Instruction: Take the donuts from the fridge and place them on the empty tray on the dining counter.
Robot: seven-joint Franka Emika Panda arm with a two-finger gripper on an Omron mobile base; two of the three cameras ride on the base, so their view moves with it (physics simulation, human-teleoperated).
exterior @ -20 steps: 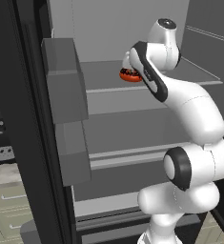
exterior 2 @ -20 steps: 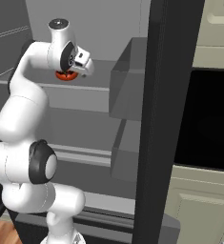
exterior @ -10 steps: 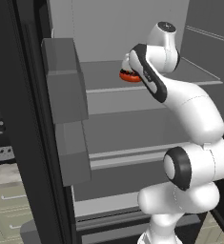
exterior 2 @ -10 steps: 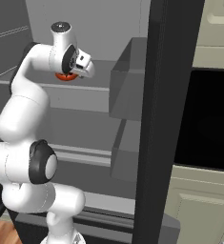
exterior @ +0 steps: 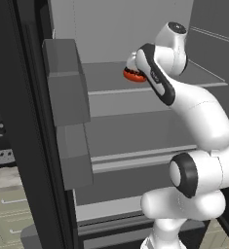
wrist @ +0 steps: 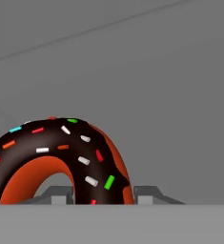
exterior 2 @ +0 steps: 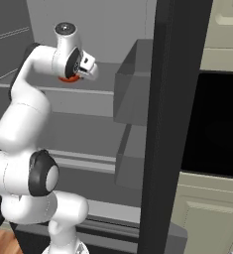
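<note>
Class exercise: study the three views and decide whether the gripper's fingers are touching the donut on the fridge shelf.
Cannot tell. In the hand view the fingertips straddle the donut rim, but the contact line is cut off at the bottom. The left base view hides the gripper behind the arm.

donut (wrist: 92,157): glossy dark icing, smooth orange sides | fridge (exterior: 135,121): matt grey interior, smooth

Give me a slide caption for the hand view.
Claw straddling the rim of a chocolate-iced sprinkled donut on a grey fridge shelf.
</note>
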